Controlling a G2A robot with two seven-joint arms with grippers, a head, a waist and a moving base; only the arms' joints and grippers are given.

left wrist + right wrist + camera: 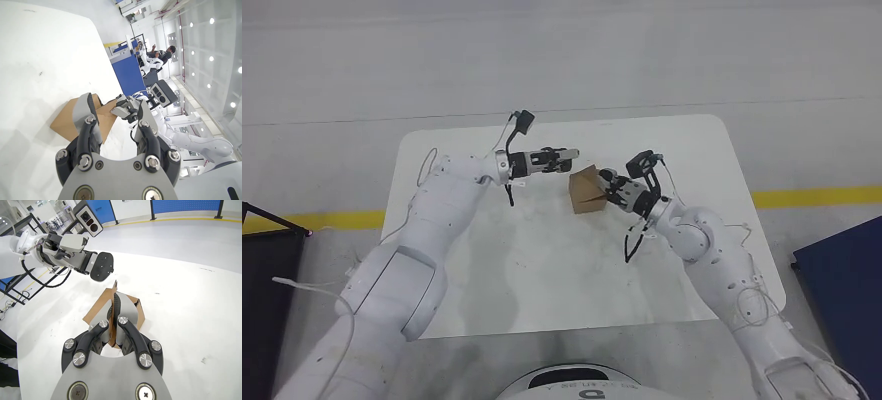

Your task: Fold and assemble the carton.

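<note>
White table (542, 270) on grey floor (542, 60) — right claw (114, 299) pinches the carton (97, 308), left claw (566, 157) gapes.

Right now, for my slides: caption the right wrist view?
Right gripper pinches a flap of the carton while the open left gripper hovers nearby.

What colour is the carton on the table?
The carton is plain brown cardboard; the right wrist view shows it best.

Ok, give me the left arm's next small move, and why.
Probably bring the open left gripper onto a free panel of the carton and close the fingers: the right gripper is shut on one upright panel, while the left hangs apart from it.
</note>
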